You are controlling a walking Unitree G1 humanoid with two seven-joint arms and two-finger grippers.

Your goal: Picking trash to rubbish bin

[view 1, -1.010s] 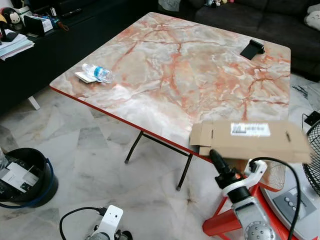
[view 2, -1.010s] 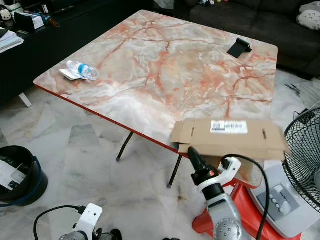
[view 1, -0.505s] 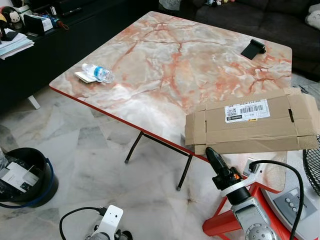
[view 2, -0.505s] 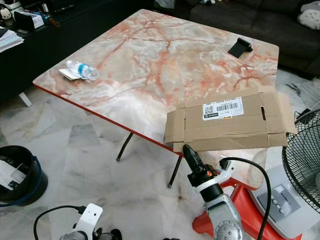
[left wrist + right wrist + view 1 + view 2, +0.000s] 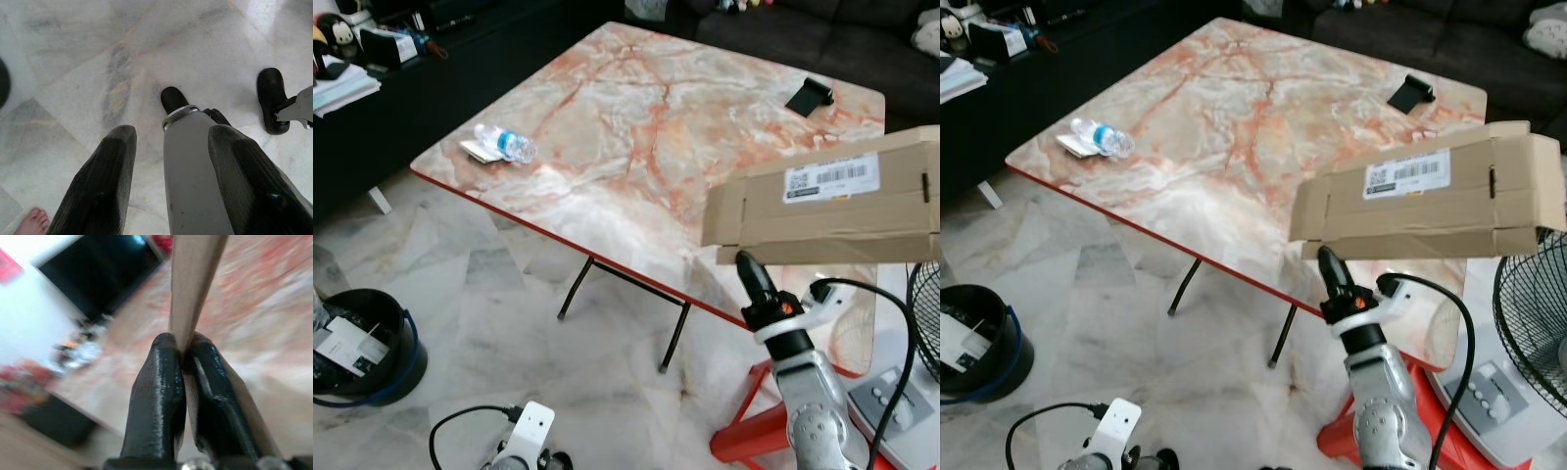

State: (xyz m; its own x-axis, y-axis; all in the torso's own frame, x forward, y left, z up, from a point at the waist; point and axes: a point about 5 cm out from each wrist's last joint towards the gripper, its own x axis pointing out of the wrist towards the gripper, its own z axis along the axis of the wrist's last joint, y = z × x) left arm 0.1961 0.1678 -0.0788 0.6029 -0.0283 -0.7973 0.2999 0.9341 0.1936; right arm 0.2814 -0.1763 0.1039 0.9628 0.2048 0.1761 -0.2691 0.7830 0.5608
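Note:
A flattened brown cardboard box (image 5: 827,211) with a white barcode label hangs in the air over the near right corner of the marble table (image 5: 646,127). My right gripper (image 5: 750,269) is shut on its lower edge, and in the right wrist view the two black fingers (image 5: 161,391) pinch the cardboard (image 5: 193,289) edge-on. A black rubbish bin (image 5: 362,348) with paper inside stands on the floor at the far left. A plastic water bottle (image 5: 505,143) lies on a paper scrap near the table's left corner. My left gripper (image 5: 168,161) hangs open over the floor.
A small black object (image 5: 808,95) lies at the table's far right. A fan (image 5: 925,323) and a red stool (image 5: 754,431) stand close to my right arm. Dark sofa behind, black cabinet at left. A bare foot (image 5: 32,223) is on the marble floor near my left gripper.
My right gripper has lifted the cardboard box higher and farther right, and the box has tilted from lying flat toward edge-up. The left arm has not moved.

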